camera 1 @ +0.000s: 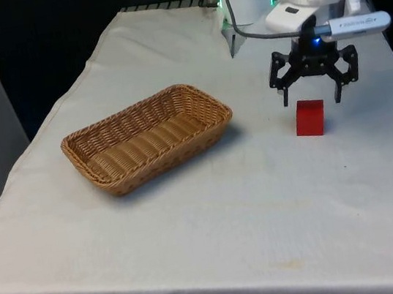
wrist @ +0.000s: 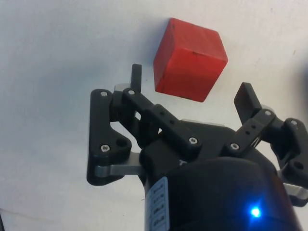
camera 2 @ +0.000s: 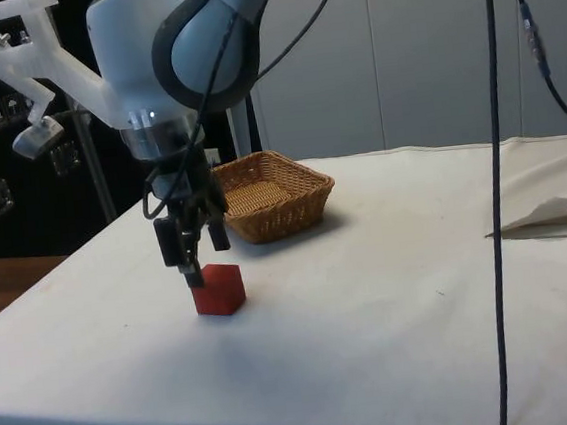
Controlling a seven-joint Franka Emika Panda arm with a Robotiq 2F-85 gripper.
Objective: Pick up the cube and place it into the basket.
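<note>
1. Front view: a red cube (camera 1: 310, 117) sits on the white tablecloth (camera 1: 213, 211), toward the front view's right, well apart from the basket (camera 1: 148, 137).
2. Its faces are plain, solid red, with fairly crisp edges and slightly rounded corners; the top face looks a little brighter than the sides.
3. The black gripper (camera 1: 312, 98) hangs just above and a little behind the cube, with its two fingers spread wide and nothing between them.
4. Side view: the gripper's (camera 2: 197, 263) fingertips sit just above the cube's (camera 2: 218, 288) top edge, near but apparently not touching it.
5. Wrist view: the cube (wrist: 190, 59) lies turned at an angle, slightly beyond the open fingers (wrist: 136, 78).
6. The basket is oblong, woven of tan wicker, and holds nothing.
</note>
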